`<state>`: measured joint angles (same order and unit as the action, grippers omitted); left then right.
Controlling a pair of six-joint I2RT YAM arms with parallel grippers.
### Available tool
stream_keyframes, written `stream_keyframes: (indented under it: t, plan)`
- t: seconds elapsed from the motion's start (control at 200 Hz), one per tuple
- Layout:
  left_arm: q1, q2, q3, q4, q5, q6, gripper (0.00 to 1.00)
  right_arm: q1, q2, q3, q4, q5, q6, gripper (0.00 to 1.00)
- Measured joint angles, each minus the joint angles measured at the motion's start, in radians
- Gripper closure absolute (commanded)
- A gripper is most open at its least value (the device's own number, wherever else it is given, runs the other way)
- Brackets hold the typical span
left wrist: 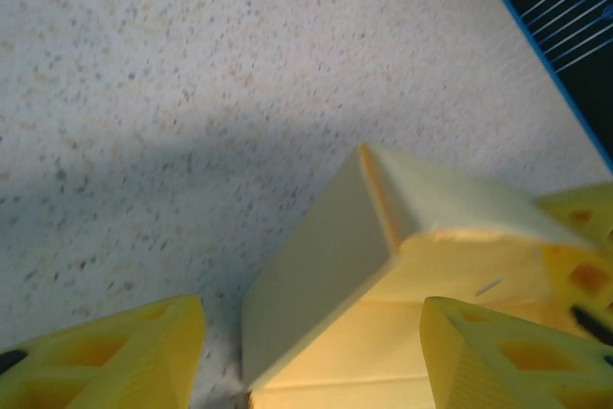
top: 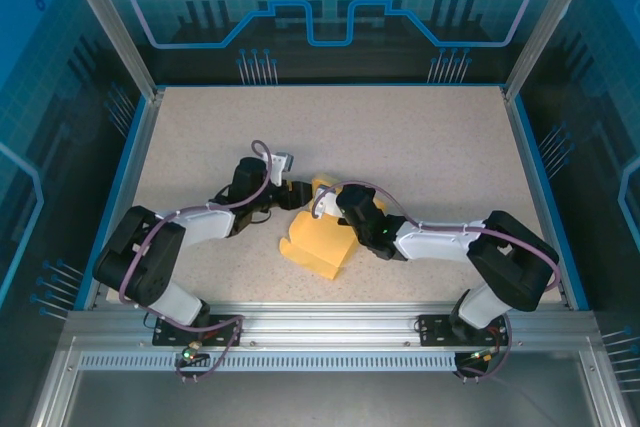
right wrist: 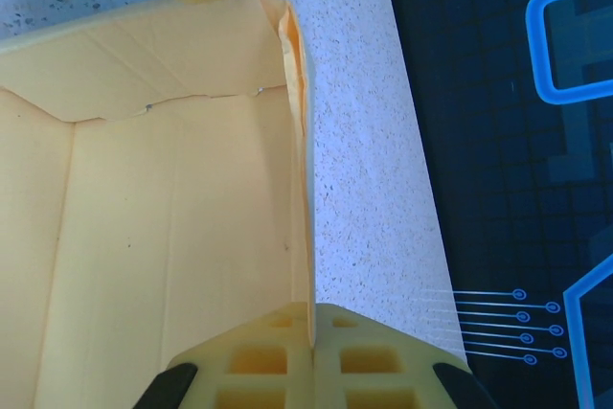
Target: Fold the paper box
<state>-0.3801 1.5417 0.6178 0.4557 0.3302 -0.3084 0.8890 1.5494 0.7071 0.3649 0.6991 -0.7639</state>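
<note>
- The paper box (top: 318, 242) lies in the middle of the surface, just ahead of both arms. It is partly formed: the base panel is flat and at least one wall stands up at the far end.
- Treat it as very light, thin card. It is probably stiff across a panel, weak at the creases, and easy to dent or tear. In the right wrist view, a crease line near one corner looks ragged.
- It will likely slide if you push one side only, so pin it with one arm while the other folds.
- Take hold on wall edges and flaps close to a crease, not mid-panel, and pinch lightly.
- The right end effector (right wrist: 311, 323) is closed on the edge of a raised wall (right wrist: 297, 112), with the card sandwiched between its fingers.
- The left end effector (left wrist: 311, 332) is spread wide and holds nothing. A raised corner of the box sits between its fingers, and I cannot tell whether either finger touches it.
- In the top view, both end effectors work close together at the box's far end, so watch for finger collisions.
- The surface (top: 430, 147) is a flat, speckled beige board, and the box sits well away from its edges.
- Around it are metal posts, dark blue patterned panels (top: 330, 7), and a metal rail (top: 320, 332) at the near edge.
</note>
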Motion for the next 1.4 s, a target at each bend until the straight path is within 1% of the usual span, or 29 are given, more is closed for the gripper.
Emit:
stream_keyframes:
  t: [0.185,0.29,0.375,0.485,0.57,0.74,0.88,1.016,1.131,1.401]
  plan:
    - [-0.002,0.020,-0.032,0.076,0.014,0.058,0.36,-0.002,-0.003,0.000,-0.006,-0.002,0.007,0.99]
    - [-0.009,0.061,-0.031,0.127,0.016,0.084,0.37,-0.002,-0.003,0.000,-0.008,-0.003,0.011,0.99]
    - [-0.019,0.092,-0.032,0.158,0.016,0.100,0.42,-0.002,-0.003,0.000,-0.010,-0.003,0.013,0.99]
    - [-0.031,0.134,-0.031,0.229,0.016,0.117,0.49,-0.002,-0.009,0.000,-0.016,-0.003,0.015,0.99]
    - [-0.040,0.163,-0.031,0.275,0.016,0.127,0.53,-0.002,-0.014,0.000,-0.021,-0.003,0.016,0.99]
    - [-0.063,0.201,-0.029,0.329,0.003,0.149,0.55,-0.003,-0.014,0.000,-0.024,-0.003,0.016,0.99]
    - [-0.076,0.214,-0.024,0.337,-0.028,0.177,0.60,-0.006,-0.014,0.000,-0.025,-0.004,0.023,0.99]
    - [-0.084,0.227,-0.010,0.344,-0.052,0.196,0.70,-0.006,-0.014,0.000,-0.026,-0.004,0.024,0.98]
    - [-0.091,0.235,-0.003,0.344,-0.067,0.210,0.75,-0.006,-0.014,0.000,-0.027,-0.003,0.027,0.97]
    - [-0.100,0.240,0.002,0.346,-0.107,0.237,0.85,-0.011,-0.014,0.000,-0.031,-0.003,0.032,0.93]
